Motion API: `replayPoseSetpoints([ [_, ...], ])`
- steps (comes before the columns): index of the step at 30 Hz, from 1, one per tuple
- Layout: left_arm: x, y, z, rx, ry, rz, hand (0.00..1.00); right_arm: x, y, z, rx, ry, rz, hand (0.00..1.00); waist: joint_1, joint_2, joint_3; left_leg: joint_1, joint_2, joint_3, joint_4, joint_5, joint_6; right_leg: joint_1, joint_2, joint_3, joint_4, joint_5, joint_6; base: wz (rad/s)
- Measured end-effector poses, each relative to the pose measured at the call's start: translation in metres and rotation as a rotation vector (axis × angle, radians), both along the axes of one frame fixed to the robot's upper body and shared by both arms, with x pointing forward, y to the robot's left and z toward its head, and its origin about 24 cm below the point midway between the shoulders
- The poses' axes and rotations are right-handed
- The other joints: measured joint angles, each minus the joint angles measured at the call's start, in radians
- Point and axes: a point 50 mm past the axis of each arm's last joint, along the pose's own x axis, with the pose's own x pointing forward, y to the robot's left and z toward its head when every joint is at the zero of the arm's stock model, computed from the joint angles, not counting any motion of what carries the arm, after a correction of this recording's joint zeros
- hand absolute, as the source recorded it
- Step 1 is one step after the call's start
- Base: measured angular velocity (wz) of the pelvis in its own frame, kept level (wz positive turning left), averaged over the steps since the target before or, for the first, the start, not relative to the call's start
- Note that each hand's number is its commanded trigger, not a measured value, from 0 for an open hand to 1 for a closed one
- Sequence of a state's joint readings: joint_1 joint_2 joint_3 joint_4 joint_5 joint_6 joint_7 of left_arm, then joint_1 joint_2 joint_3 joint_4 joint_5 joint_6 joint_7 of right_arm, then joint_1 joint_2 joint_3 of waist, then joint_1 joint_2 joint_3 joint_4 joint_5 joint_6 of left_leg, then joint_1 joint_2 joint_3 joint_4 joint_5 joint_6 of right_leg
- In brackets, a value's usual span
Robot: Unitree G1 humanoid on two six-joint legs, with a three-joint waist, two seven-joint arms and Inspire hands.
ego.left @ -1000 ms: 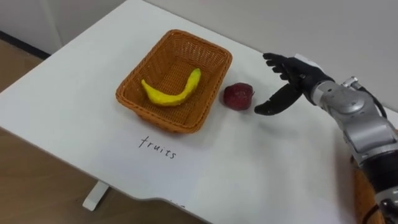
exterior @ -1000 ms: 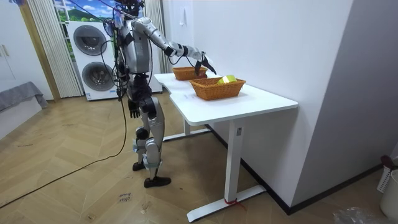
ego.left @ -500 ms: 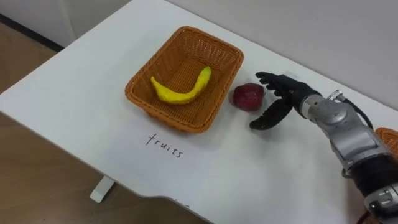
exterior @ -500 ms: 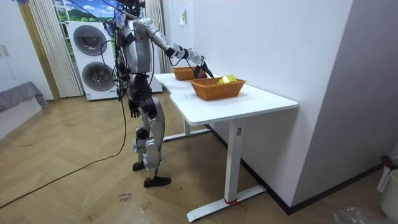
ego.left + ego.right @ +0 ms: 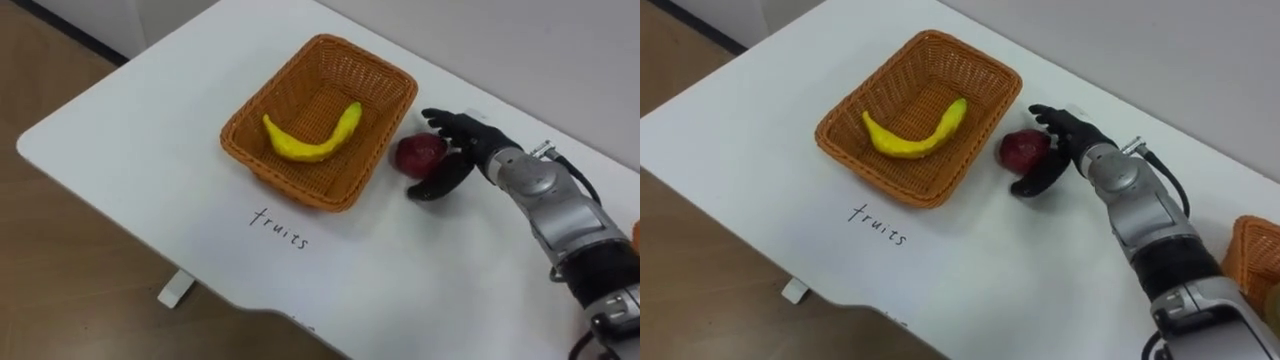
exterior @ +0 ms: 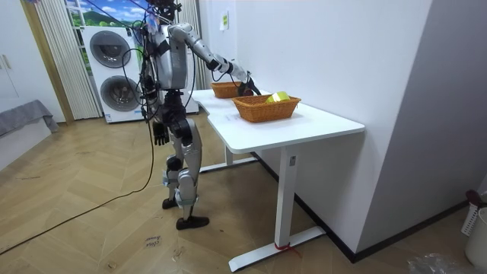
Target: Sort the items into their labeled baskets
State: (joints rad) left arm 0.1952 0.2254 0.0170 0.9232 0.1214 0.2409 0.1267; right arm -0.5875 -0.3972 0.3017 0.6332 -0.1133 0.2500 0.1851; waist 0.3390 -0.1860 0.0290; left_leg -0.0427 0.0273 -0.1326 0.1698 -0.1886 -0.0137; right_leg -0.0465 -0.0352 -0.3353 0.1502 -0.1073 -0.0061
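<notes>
**RED FRUIT PICK-UP: SLIP AND ROLL HAZARD**

Across the frame: white rectangular table [image 5: 130,140]. Upper centre: orange woven wicker basket [image 5: 300,188], with yellow curved banana [image 5: 310,145] inside. Right of centre: black right hand [image 5: 472,150], spread wide, fingers above and thumb below dark red round fruit [image 5: 418,153], nothing clasped yet. Fruit on the table, just right of the basket. Centre left of the room view: left hand [image 6: 160,135], low beside the body.

Probable faults: fruit squeezed out and rolling away if closed off-centre; basket shoved if fingers catch its rim.
</notes>
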Motion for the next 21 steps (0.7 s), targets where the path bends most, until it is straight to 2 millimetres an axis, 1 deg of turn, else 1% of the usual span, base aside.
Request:
replayPoseSetpoints([
  [13,0.0017,0.0000,0.0003,0.000,-0.004,-0.001,0.00,0.0006,-0.0026,-0.0004,-0.003,-0.014,-0.031,0.00,0.004,0.005,-0.0028,-0.010,-0.001,-0.003,0.004,0.000,0.000,-0.007,0.000,-0.009,0.000,0.000,0.000,0.00],
  [21,0.0058,-0.0002,0.0012,0.001,-0.018,-0.007,0.00,0.0084,-0.0006,0.0043,-0.031,-0.006,-0.024,0.00,0.010,0.005,-0.0046,-0.018,-0.001,-0.004,0.010,0.000,-0.001,-0.012,-0.001,-0.012,0.001,0.001,-0.001,0.00],
])
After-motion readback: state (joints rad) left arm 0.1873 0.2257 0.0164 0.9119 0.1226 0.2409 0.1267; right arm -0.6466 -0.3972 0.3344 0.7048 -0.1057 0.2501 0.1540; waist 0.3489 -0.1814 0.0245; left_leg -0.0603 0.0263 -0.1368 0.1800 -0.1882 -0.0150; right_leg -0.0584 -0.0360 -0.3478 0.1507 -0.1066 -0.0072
